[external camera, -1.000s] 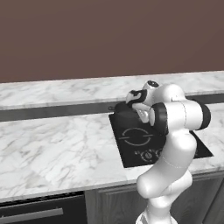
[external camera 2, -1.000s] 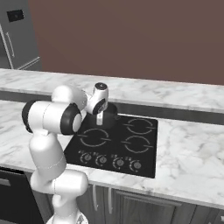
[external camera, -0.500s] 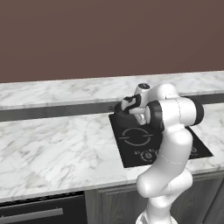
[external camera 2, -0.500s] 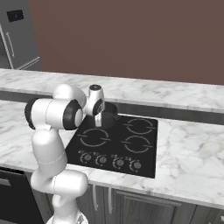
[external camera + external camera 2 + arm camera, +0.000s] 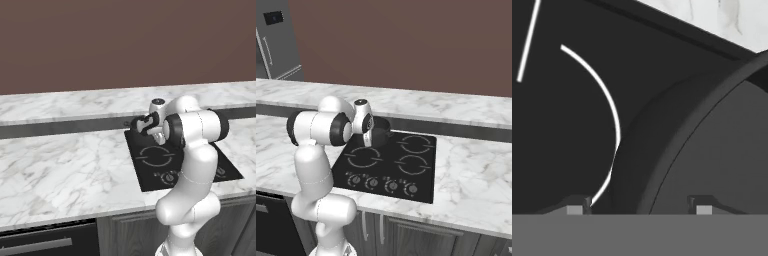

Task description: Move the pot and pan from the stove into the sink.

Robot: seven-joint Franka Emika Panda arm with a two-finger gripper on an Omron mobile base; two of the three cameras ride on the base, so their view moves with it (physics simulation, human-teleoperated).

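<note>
pot [image 5: 712, 150]: dark grey, tall-sided, standing on the back-left burner of the stove [image 5: 401, 165], close to the stove's back edge.
gripper [image 5: 635, 207]: down at the pot's rim, one fingertip [image 5: 574, 207] outside the wall over the black glass, the other [image 5: 704, 207] inside the pot; jaws straddling the wall, gap on both sides, not yet clamped on it; nothing grasped.
risk, grip: thin rim between narrow tips; likely to tilt or swing once lifted, or slip free if caught too near the lip.
risk, carry: sink out of sight from here; long haul along the counter [image 5: 65, 170], so a loose hold could drop the pot on the marble or the glass.
risk, contact: outer fingertip low over the glass; pressing further down could knock the stove top.
hand view: shows wall between the tips and the white burner ring [image 5: 607, 100] beside it.
right base view: shows pot's place on the stove, knobs [image 5: 383, 184] along the front edge, fridge [image 5: 276, 40] at far left.
left base view: pot mostly hidden behind the hand; long bare counter stretching left.
</note>
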